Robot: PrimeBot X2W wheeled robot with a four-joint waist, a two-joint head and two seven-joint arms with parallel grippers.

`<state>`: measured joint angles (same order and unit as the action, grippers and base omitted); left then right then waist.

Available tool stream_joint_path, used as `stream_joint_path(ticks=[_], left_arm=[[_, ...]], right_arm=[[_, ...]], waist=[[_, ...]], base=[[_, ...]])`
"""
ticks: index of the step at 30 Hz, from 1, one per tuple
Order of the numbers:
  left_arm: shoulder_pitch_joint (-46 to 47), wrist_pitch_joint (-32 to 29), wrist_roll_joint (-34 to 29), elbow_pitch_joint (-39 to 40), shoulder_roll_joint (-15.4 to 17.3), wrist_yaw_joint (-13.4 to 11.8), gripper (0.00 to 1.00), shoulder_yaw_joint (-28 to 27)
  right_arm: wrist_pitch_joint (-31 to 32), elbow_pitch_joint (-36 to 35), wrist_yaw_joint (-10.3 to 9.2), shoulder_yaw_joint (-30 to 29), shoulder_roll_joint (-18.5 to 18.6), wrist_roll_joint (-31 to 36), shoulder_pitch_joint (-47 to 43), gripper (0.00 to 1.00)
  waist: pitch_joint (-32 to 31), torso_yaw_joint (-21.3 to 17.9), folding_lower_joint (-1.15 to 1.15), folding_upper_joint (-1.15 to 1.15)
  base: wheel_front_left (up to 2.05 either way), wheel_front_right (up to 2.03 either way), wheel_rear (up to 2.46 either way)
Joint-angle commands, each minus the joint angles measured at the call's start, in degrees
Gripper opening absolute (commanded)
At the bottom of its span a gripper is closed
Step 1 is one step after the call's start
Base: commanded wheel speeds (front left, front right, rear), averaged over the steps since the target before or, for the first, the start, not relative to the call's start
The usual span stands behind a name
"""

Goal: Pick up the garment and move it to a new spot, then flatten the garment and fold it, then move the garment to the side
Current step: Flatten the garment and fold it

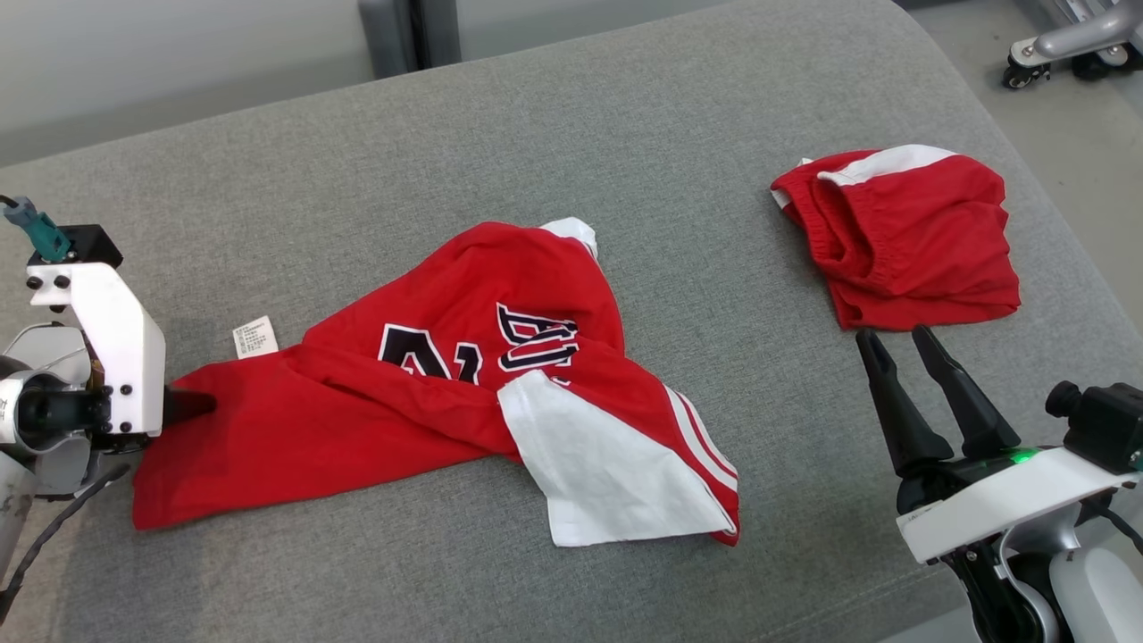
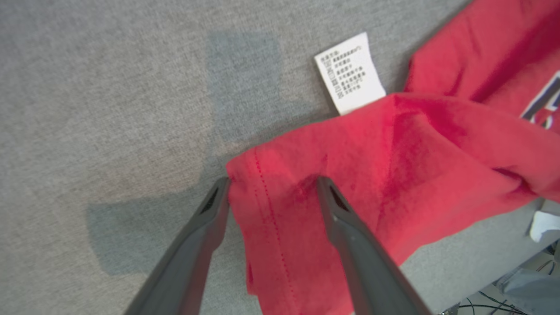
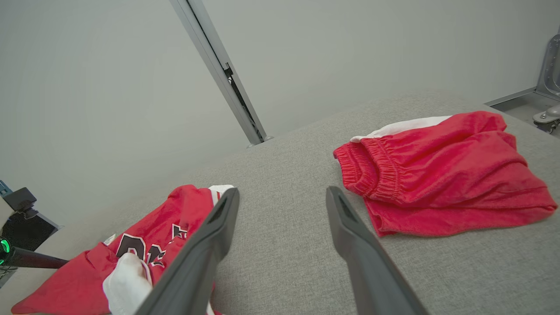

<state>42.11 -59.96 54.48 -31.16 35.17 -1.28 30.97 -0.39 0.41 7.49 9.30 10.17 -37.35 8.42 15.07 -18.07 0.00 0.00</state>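
Since the open left pincer (image 2: 273,180) straddles the stitched hem (image 2: 264,205) at lower left, grip there. The right pincer (image 1: 893,333), lower right, gapes empty. The red jersey (image 1: 429,393), crumpled mid-frame on the worktop (image 1: 625,116), looks soft and light and should sag. Folded red shorts (image 1: 911,241) lie upper right.

Grey fabric surface (image 1: 625,134), pale wall (image 3: 109,87) (metal post (image 3: 217,65), perhaps a frame).

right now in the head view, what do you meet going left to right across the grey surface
left gripper → red jersey → red shorts
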Motion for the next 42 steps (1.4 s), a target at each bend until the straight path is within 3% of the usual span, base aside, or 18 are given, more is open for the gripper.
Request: stream_joint_path(ticks=[1, 4, 5, 7, 8, 15, 23, 28, 34, 42], left_arm=[[0.06, -0.31, 0.59, 0.04, 0.11, 0.43, 1.0, 0.03], [0.4, 1.29, 0.31, 0.28, -0.36, 0.5, 1.0, -0.28], [0.49, 1.8, 0.13, 0.2, -0.44, 0.44, 0.89, -0.34], [0.35, 1.64, 0.9, -0.18, -0.89, 0.47, 0.19, -0.48], [0.32, 1.48, 1.22, -0.27, -1.1, 0.46, 0.0, -0.67], [0.6, 3.82, 1.73, -0.47, -2.91, 1.42, 0.0, -0.94], [-2.62, 5.08, 5.18, 2.41, -3.71, 6.06, 0.0, -1.28], [-8.21, 1.76, 9.16, 9.34, 0.17, 7.25, 0.0, -2.19], [-15.93, -1.52, 12.2, 19.13, 5.4, 5.66, 0.0, -2.99], [-25.88, 0.73, 13.27, 26.92, 7.74, 3.62, 0.0, -3.1]], right_arm=[[-0.53, 0.22, 0.02, 0.03, 0.38, -0.44, 0.59, 1.0], [-0.87, 0.55, 0.02, 0.34, 0.36, -0.54, 0.78, 1.0], [-0.81, 0.66, 0.02, 0.54, 0.37, -0.52, 0.89, 1.0], [-0.87, 0.88, 0.02, 0.74, 0.41, -0.46, 1.2, 1.0], [-0.87, 0.96, 0.02, 0.81, 0.44, -0.44, 1.33, 1.0], [-0.31, 1.56, 0.02, 0.45, 1.23, 0.14, 0.71, 1.0], [1.87, 0.28, 0.02, -1.29, 2.16, 0.76, -1.99, 1.0], [3.39, -1.12, 0.02, -2.98, 2.37, 1.26, -4.12, 1.0], [5.6, -3.14, 0.02, -4.75, 2.52, 2.03, -6.06, 1.0], [7.3, -4.81, 0.02, -5.29, 1.83, 3.03, -7.81, 1.0]], waist=[[0.18, -0.02, 0.0, 0.0], [0.53, 0.09, 0.0, 0.0], [0.61, 0.15, 0.0, 0.0], [0.66, 0.28, 0.0, 0.0], [0.64, 0.36, 0.0, 0.0], [-1.48, 1.62, 0.0, 0.0], [-7.64, 5.22, 0.0, 0.0], [-9.76, 6.84, 0.0, 0.0], [-11.01, 8.36, 0.0, 0.0], [-11.71, 9.3, 0.0, 0.0]], base=[[0.0, 0.0, 0.0], [0.0, 0.0, 0.0], [0.0, 0.0, 0.0], [0.0, 0.0, 0.0], [0.0, 0.0, 0.0], [0.0, 0.0, 0.0], [0.0, 0.0, 0.0], [0.0, 0.0, 0.0], [0.0, 0.0, 0.0], [0.0, 0.0, 0.0]])
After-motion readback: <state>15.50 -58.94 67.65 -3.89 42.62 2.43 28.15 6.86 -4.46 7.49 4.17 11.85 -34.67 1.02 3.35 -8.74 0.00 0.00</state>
